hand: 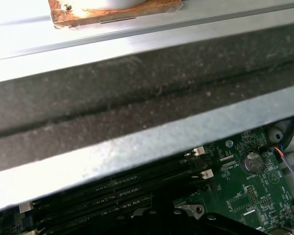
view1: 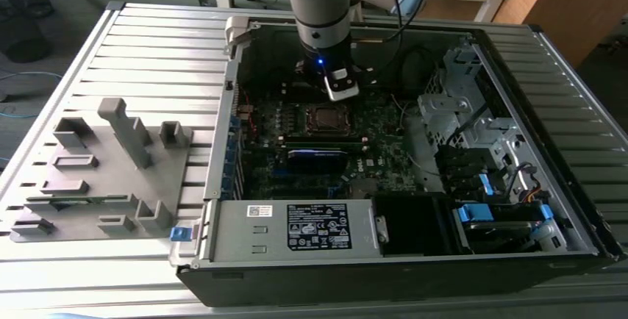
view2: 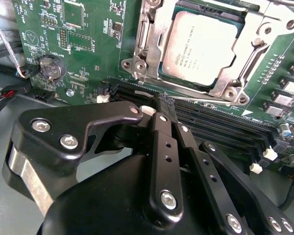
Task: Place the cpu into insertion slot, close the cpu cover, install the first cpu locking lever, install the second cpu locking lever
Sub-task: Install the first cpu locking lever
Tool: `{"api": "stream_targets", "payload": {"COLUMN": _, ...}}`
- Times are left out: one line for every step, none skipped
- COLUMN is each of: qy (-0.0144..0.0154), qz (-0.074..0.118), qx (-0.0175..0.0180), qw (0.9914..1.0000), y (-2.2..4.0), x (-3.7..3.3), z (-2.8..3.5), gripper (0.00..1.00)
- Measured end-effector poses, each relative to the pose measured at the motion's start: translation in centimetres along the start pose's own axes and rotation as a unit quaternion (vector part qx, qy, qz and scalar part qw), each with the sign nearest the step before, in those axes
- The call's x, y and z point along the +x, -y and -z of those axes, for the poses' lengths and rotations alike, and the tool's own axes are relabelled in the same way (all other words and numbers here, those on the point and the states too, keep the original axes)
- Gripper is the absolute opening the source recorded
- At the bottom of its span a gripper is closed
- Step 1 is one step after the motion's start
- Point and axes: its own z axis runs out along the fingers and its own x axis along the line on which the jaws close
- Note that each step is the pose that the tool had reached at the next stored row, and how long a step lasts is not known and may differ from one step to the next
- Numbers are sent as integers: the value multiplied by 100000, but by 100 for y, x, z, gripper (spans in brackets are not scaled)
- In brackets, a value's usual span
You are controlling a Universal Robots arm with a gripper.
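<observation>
The cpu [view2: 201, 46], silver-topped, lies flat in the insertion slot, which it hides. The cpu cover [view2: 148, 34], a silver frame, lies down around it. A thin metal locking lever [view2: 196, 88] runs along the socket's edge, and its hooked end [view2: 167, 100] sits right at my fingertips. My black gripper [view2: 164, 113] is shut; I cannot tell whether the hook is pinched. In the exterior view the gripper [view1: 340, 90] hangs just behind the cpu [view1: 323, 117], low over the motherboard.
Long black memory slots [view2: 225, 127] lie beside the socket, with a coin battery [view2: 51, 68] further along the board. A metal case wall [hand: 137, 98] stands close to the wrist. A grey fixture tray [view1: 108, 165] lies at the exterior view's left, a power supply [view1: 294, 227] in front.
</observation>
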Motion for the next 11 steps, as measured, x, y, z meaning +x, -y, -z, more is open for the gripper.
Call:
{"api": "stream_targets", "payload": {"qy": 81, "qz": 18, "qx": -28, "qw": 100000, "y": 1, "x": 1, "z": -3, "gripper": 11}}
{"api": "stream_targets", "payload": {"qy": 143, "qz": 36, "qx": -46, "qw": 100000, "y": 2, "x": 1, "z": -6, "gripper": 11}}
{"api": "stream_targets", "payload": {"qy": 170, "qz": 46, "qx": -55, "qw": 100000, "y": 2, "x": 1, "z": -7, "gripper": 11}}
{"api": "stream_targets", "payload": {"qy": 179, "qz": 48, "qx": -56, "qw": 100000, "y": 2, "x": 1, "z": -7, "gripper": 11}}
{"api": "stream_targets", "payload": {"qy": 188, "qz": 46, "qx": -64, "qw": 100000, "y": 3, "x": 2, "z": -9, "gripper": 11}}
{"api": "stream_targets", "payload": {"qy": 193, "qz": 45, "qx": -71, "qw": 100000, "y": 3, "x": 2, "z": -11, "gripper": 11}}
{"api": "stream_targets", "payload": {"qy": 199, "qz": 45, "qx": -73, "qw": 100000, "y": 4, "x": 2, "z": -12, "gripper": 11}}
{"api": "stream_targets", "payload": {"qy": 202, "qz": 47, "qx": -62, "qw": 100000, "y": 4, "x": 2, "z": -12, "gripper": 11}}
{"api": "stream_targets", "payload": {"qy": 209, "qz": 53, "qx": -42, "qw": 100000, "y": 5, "x": 2, "z": -13, "gripper": 11}}
{"api": "stream_targets", "payload": {"qy": 216, "qz": 56, "qx": -47, "qw": 100000, "y": 8, "x": 2, "z": -14, "gripper": 11}}
{"api": "stream_targets", "payload": {"qy": 220, "qz": 53, "qx": -51, "qw": 100000, "y": 14, "x": 0, "z": -15, "gripper": 11}}
